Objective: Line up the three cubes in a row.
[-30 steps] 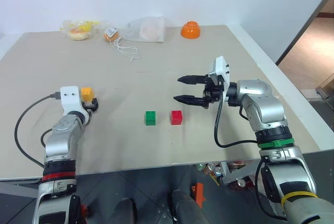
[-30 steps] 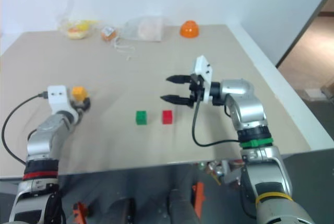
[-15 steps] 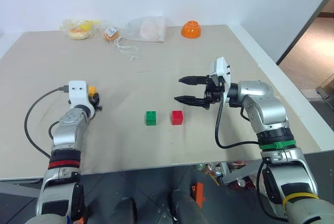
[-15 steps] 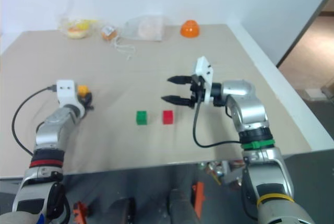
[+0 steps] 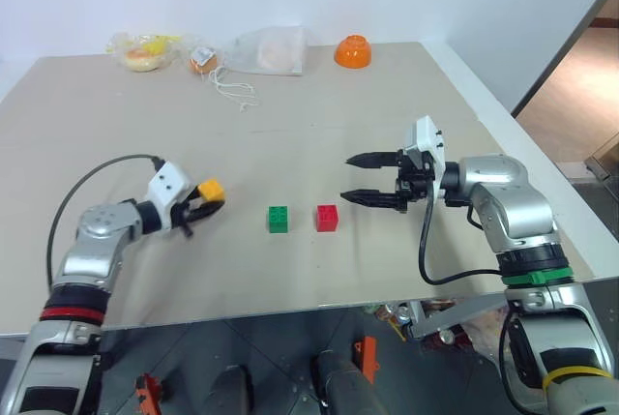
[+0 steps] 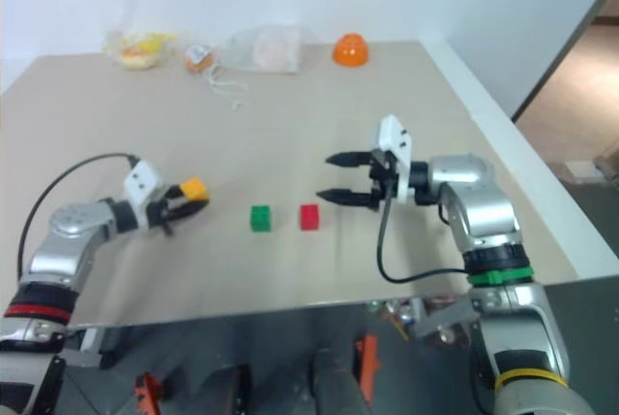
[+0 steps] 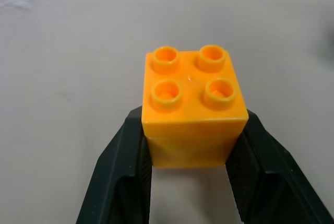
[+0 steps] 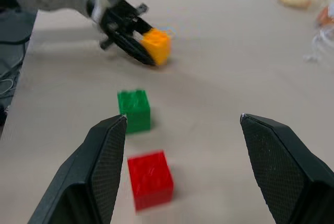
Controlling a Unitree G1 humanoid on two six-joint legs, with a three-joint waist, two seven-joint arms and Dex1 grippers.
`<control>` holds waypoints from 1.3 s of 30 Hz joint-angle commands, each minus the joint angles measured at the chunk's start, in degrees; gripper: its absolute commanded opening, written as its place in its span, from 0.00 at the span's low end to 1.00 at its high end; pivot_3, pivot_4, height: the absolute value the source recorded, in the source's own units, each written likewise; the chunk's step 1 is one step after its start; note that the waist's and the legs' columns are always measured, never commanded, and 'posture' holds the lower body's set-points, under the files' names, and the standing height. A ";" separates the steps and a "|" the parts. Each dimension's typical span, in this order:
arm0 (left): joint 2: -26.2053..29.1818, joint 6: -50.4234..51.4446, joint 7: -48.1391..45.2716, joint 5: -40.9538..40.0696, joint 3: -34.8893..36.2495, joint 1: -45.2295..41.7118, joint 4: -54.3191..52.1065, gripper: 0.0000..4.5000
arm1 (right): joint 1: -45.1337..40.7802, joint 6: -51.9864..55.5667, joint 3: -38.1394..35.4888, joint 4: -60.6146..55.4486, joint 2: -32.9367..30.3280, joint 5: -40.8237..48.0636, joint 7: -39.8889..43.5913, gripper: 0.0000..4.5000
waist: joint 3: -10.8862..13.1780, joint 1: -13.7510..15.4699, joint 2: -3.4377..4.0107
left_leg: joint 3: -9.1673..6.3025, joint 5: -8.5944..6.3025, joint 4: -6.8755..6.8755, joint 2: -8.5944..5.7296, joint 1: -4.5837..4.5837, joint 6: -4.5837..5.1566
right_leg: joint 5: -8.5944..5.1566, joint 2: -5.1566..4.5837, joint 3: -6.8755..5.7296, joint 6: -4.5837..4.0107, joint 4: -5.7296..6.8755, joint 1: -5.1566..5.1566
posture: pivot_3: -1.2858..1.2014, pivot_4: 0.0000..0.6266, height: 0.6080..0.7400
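— Beige tabletop, mostly bare at the near edge. How far along would you say it is?

— Two thirds, by my reckoning. Nearest us, the green cube and the red cube sit just beside each other on the table, side by side with a small gap, studs up. That already reads as the start of a row.

— And the third?

— The yellow-orange cube is off to the left of the green one, a little farther back, pinched between the two black fingers of the left gripper. From the wrist camera you can see the jaws clamped on its two side faces, studs upward. Whether it is touching the table or lifted just clear, I can't say.

— The other arm?

— The right gripper hangs to the right of the red cube, fingers spread wide with nothing between them, pointing toward the pair.

— So what's left?

— As I judge it, bringing the yellow-orange cube over beside the green one, level with the pair, and letting go.

— Anything at the back that matters?

— An orange bowl, a clear bag and some wrapped food along the far edge, well apart from the cubes.
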 commanded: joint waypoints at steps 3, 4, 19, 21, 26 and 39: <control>3.33 -8.92 -16.21 -2.75 -0.72 0.14 2.89 0.30 | 0.01 0.53 -3.00 -3.94 -1.07 1.81 -1.40 0.80 | 0.00 0.00 0.00 | 0.05 0.00 0.01 0.01 -0.03 0.00 | 0.00 0.00 0.04 0.00 0.00 -0.02 | 0.52 0.24 1.00; 3.44 -11.22 -19.13 -2.70 -1.35 0.04 3.34 0.30 | 0.13 0.80 -3.07 -4.39 -1.12 1.97 -1.63 0.80 | 0.00 0.03 0.00 | 0.06 0.00 0.02 0.01 -0.03 0.00 | 0.00 -0.01 0.04 0.00 0.00 -0.02 | 0.52 0.24 1.00; -2.86 -16.82 -28.74 -1.30 -4.66 -9.16 16.34 0.30 | 1.98 3.21 -3.82 -8.34 -2.73 2.79 -3.09 0.80 | 0.00 0.56 0.00 | 0.02 -0.01 0.10 0.00 -0.07 0.02 | 0.00 0.01 0.01 0.02 0.03 -0.03 | 0.52 0.24 1.00; -3.82 -16.59 -28.81 -1.19 -4.60 -10.24 17.67 0.30 | 2.22 3.47 -3.88 -8.85 -2.96 2.97 -3.19 0.80 | 0.00 0.83 0.00 | 0.02 -0.01 0.16 0.00 -0.07 0.02 | 0.01 0.01 0.01 0.03 0.04 -0.01 | 0.52 0.24 1.00; -6.01 -18.40 -28.46 0.85 -4.91 -14.42 23.84 0.30 | 4.08 5.84 -4.55 -11.40 -4.54 4.65 -2.70 0.80 | 0.00 1.43 0.00 | 0.00 -0.01 0.37 -0.04 -0.13 0.02 | 0.05 0.00 0.02 0.11 0.05 0.05 | 0.52 0.24 1.00; -9.46 -22.64 -30.27 3.91 -4.84 -23.18 34.41 0.30 | 9.81 9.67 -6.86 -14.55 -8.94 7.47 -2.11 0.80 | 0.00 1.00 -0.01 | -0.01 -0.02 0.46 -0.07 -0.15 0.05 | 0.10 0.06 0.14 0.18 0.05 0.06 | 0.52 0.24 1.00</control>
